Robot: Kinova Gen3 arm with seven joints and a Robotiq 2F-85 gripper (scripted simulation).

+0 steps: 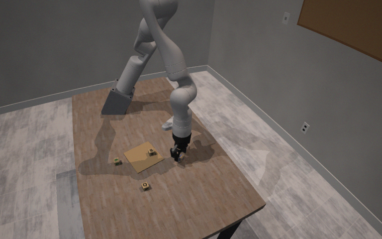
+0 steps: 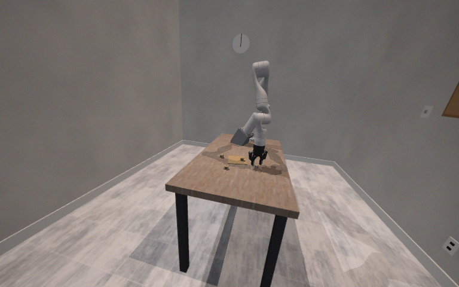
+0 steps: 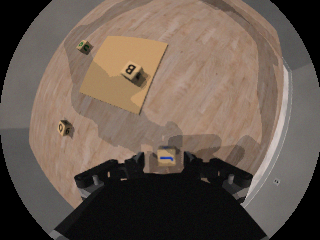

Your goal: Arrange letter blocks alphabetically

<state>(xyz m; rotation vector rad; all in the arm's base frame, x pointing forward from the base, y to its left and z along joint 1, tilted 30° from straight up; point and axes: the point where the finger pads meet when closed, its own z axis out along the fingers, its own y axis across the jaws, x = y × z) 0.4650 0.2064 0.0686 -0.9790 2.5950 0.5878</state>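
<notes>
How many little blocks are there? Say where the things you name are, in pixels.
4: one on the mat [image 1: 138,159] [image 2: 233,161] [image 3: 107,65], showing a B [image 1: 151,152] [image 2: 242,159] [image 3: 132,72]; two off it, one with green marks [image 1: 117,161] [image 2: 221,155] [image 3: 83,47], one with black [image 1: 144,185] [image 2: 226,167] [image 3: 64,128]; one between the open hand's [image 1: 178,154] [image 2: 257,163] [image 3: 164,157] fingers.

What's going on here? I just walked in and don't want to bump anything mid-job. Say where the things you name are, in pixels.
The arm's gripper [image 1: 180,158] [image 2: 256,163] [image 3: 164,158] is open around the blue-marked block [image 3: 166,157], without gripping it. The B block [image 1: 151,151] [image 2: 242,159] [image 3: 132,71] sits on the mat [image 1: 138,159] [image 2: 233,161] [image 3: 102,75]. The other two blocks lie on the table, off the mat, so the row isn't built.
</notes>
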